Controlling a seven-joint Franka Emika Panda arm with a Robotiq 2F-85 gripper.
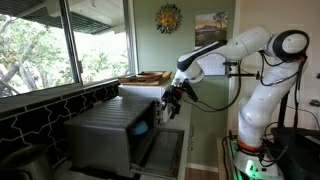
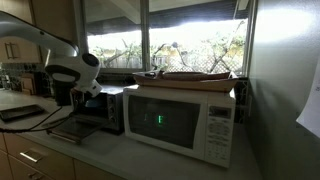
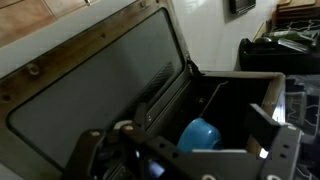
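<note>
Toaster oven [image 1: 100, 125], silver, glass door [image 3: 100, 80] open, blue cup [image 3: 200, 133] inside, fingers [image 3: 283, 150] spread

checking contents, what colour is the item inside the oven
The item is blue, clearest in the wrist view.

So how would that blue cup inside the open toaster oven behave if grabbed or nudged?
The blue cup looks small and smooth, so probably light and perhaps slippery for the open tool. Its rounded side suggests it might roll or tip when nudged. Inside the toaster oven, a push would likely slide it against a wall.
</note>
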